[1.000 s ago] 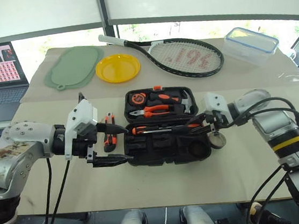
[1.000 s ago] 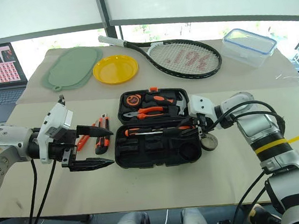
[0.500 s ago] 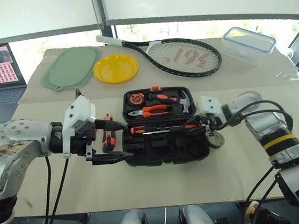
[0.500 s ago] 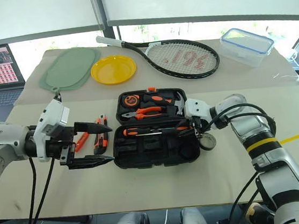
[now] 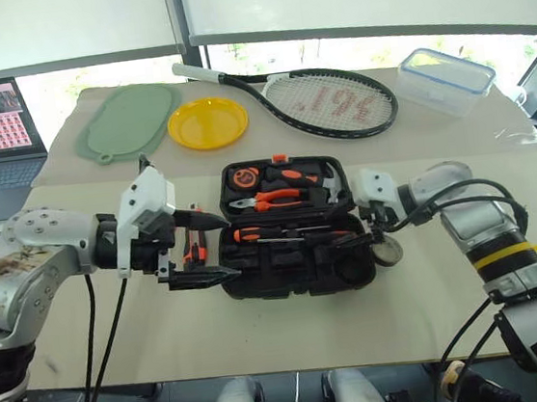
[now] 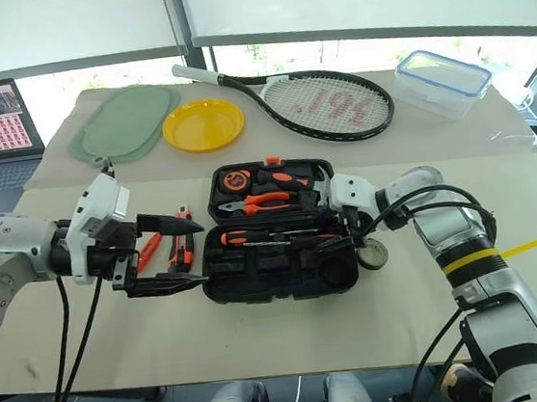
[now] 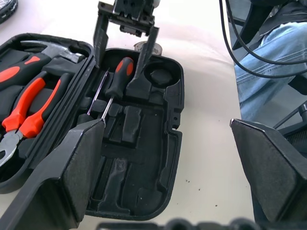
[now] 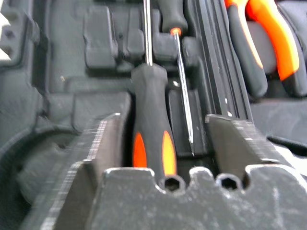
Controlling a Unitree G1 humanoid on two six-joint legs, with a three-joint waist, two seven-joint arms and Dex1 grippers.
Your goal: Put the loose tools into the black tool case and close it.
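Black-and-orange, the slim stiff screwdriver lay in a recess of the black moulded-plastic tool case, open on the beige table. The right gripper straddled its handle, jaws spread and gripping nothing. An orange utility knife and another orange screwdriver lay left of the case, a small grey tape roll just right of it. All looked light and rigid, the knife and screwdrivers best pinched across their handles. The left gripper hovered beside the knife, jaws wide.
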